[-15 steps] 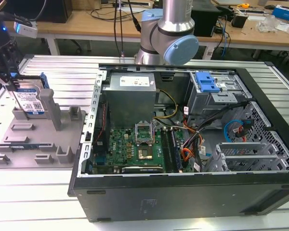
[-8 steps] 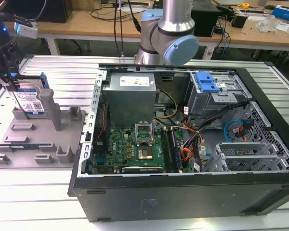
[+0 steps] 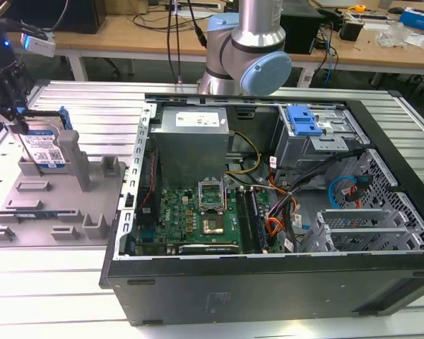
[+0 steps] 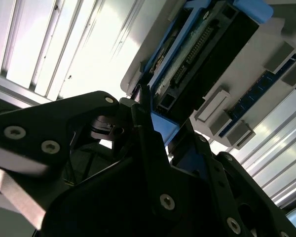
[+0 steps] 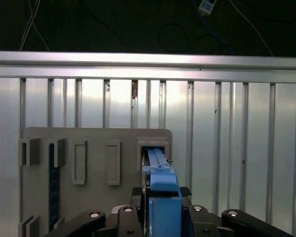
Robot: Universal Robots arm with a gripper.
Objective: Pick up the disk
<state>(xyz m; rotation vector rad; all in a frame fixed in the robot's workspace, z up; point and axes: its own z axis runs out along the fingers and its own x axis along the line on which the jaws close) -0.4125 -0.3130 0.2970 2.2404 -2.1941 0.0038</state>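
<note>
The disk (image 3: pixel 48 150) stands on edge in a slot of the grey holder (image 3: pixel 56 212) at the exterior view's far left, its white-and-blue label facing the camera. My gripper (image 3: pixel 18 116) comes down on its top edge, with one black finger on each side. In the first wrist view the disk's blue rail (image 5: pixel 160 190) sits tight between the fingertips of the gripper (image 5: pixel 163 193), which is shut on it. The second wrist view shows the disk's dark connector edge (image 4: pixel 202 44) just past the gripper (image 4: pixel 148 123).
An open computer case (image 3: pixel 268 296) fills the middle and the exterior view's right, with a blue bracket and metal cage (image 3: pixel 304 121) inside. A tall grey post (image 3: pixel 71 152) rises beside the disk. The arm's base (image 3: pixel 247 49) stands behind the case. Ribbed aluminium table (image 5: pixel 227 128) surrounds the holder.
</note>
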